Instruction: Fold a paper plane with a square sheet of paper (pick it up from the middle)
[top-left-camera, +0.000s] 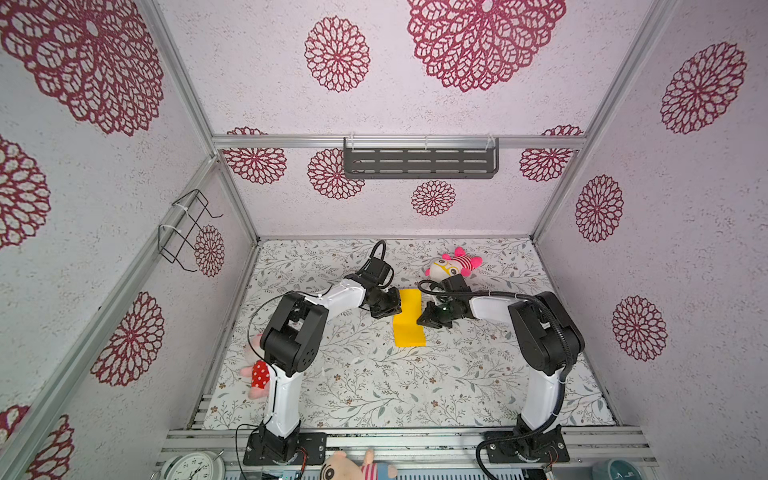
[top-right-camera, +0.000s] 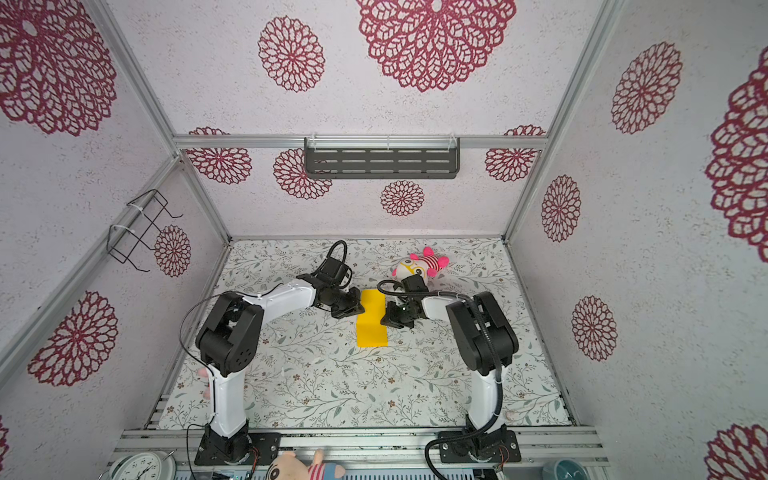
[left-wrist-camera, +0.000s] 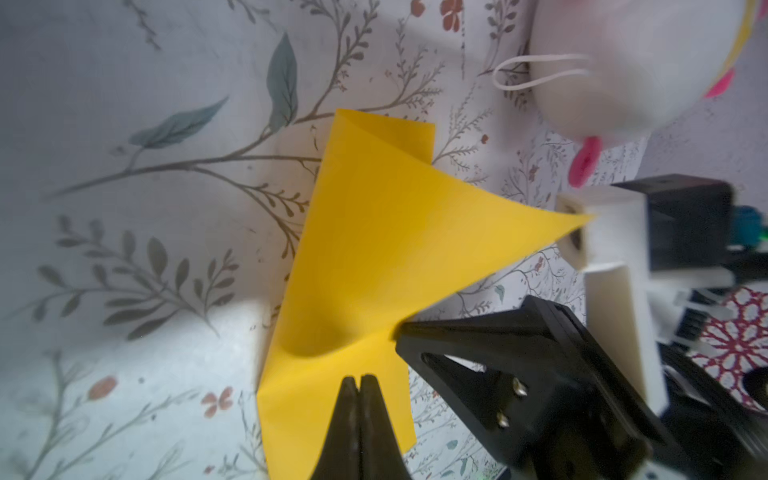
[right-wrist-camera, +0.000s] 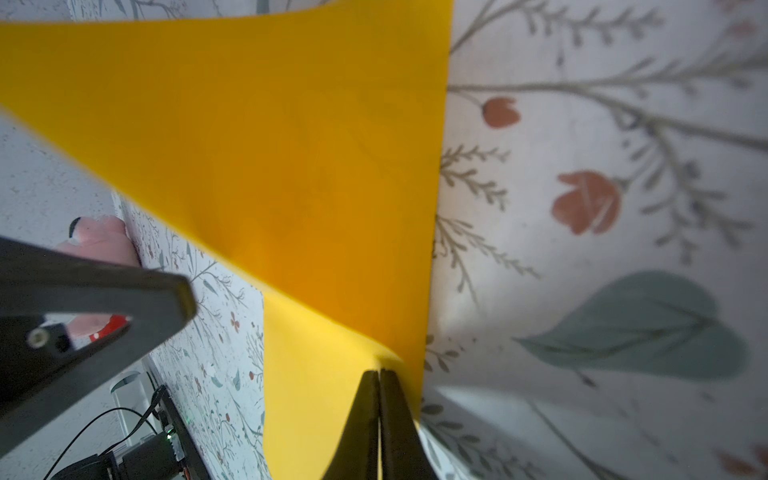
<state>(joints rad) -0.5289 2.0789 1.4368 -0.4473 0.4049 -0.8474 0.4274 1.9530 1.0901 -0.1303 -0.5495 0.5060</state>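
The yellow-orange square sheet of paper (top-left-camera: 409, 332) lies mid-table doubled into a narrow strip, its far part (top-right-camera: 372, 301) raised and shifted. My right gripper (right-wrist-camera: 379, 372) is shut on the sheet's edge, a yellow sliver showing between its jaws, and the lifted paper (right-wrist-camera: 291, 145) curves away from it. My left gripper (left-wrist-camera: 359, 379) is shut, its tips over the flat part of the sheet (left-wrist-camera: 365, 232) with nothing between them. In both top views the left gripper (top-left-camera: 397, 309) is at the strip's left edge and the right gripper (top-left-camera: 422, 318) at its right edge. No paper plane is in view.
A pink-and-white plush toy (top-left-camera: 455, 264) lies just behind the right wrist. Another plush (top-left-camera: 259, 372) sits by the left arm at the table's left edge. A clock (top-left-camera: 193, 467) and a plush (top-left-camera: 357, 469) sit below the front rail. The floral tablecloth (top-left-camera: 374, 382) covers the table.
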